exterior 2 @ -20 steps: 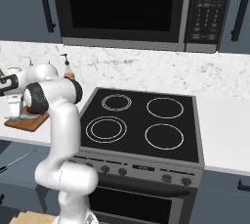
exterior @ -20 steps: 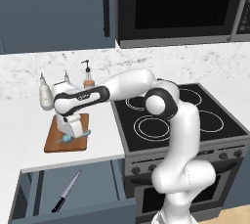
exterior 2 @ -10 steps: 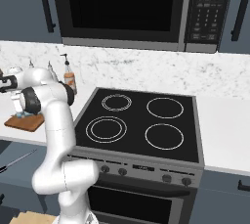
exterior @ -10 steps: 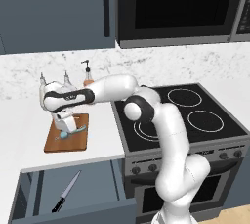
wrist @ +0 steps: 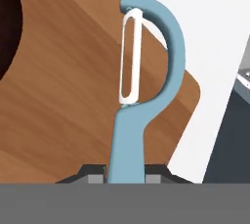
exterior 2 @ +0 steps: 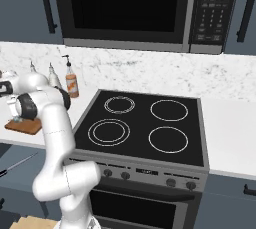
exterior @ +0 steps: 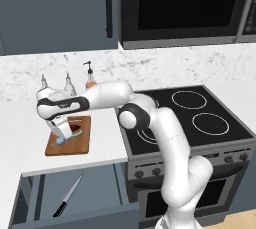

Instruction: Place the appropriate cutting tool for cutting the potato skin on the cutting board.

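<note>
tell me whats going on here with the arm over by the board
The white arm reaches left over the counter and holds a light-blue peeler by its handle in its pincer, low over the wooden cutting board. A dark potato lies on the board. A black-handled knife lies in the open drawer below.

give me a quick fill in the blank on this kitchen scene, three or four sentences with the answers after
1. The gripper holds the light-blue peeler by its ____.
2. The peeler's looped head hangs over the wooden ____.
3. The black-handled knife lies in the open ____ below the counter.
4. The dark potato lies on the cutting board, at the ____ edge of the hand view.

Missing words: handle; cutting board; drawer; left
</note>
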Available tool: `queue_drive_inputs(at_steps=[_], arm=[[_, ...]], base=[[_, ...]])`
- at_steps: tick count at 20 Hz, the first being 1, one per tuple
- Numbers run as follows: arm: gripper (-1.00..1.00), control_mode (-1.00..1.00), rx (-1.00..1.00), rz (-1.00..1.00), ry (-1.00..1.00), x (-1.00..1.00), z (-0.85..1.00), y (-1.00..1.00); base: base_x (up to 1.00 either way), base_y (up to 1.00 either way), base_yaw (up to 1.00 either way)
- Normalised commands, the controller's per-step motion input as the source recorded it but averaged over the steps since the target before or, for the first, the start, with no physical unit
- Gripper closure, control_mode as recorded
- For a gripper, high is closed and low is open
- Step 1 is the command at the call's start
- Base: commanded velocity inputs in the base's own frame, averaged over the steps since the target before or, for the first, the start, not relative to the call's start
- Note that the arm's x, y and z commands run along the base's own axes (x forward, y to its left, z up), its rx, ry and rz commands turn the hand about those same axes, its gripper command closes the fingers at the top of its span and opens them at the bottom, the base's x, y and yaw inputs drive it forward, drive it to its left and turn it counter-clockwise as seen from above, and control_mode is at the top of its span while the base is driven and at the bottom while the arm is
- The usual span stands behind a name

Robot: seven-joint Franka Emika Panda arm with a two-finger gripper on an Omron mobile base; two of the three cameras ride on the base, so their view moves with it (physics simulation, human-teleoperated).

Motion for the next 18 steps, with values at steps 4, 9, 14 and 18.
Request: queue_drive_inputs(at_steps=[4,9,14,18], arm=[[-1.00,-1.00,0.00,0.00,-0.10,-0.08,-0.52,-0.16],[-1.00,-1.00,0.00,0.00,-0.09,-0.03,-0.23,-0.24],[-1.00,-1.00,0.00,0.00,-0.07,0.00,0.00,-0.02],[-1.00,-1.00,0.00,0.00,-0.08,-0.06,0.15,-0.02]], base=[[0.00,0.00,0.00],[0.00,0.00,0.00],[0.00,0.00,0.00],[0.00,0.00,0.00]])
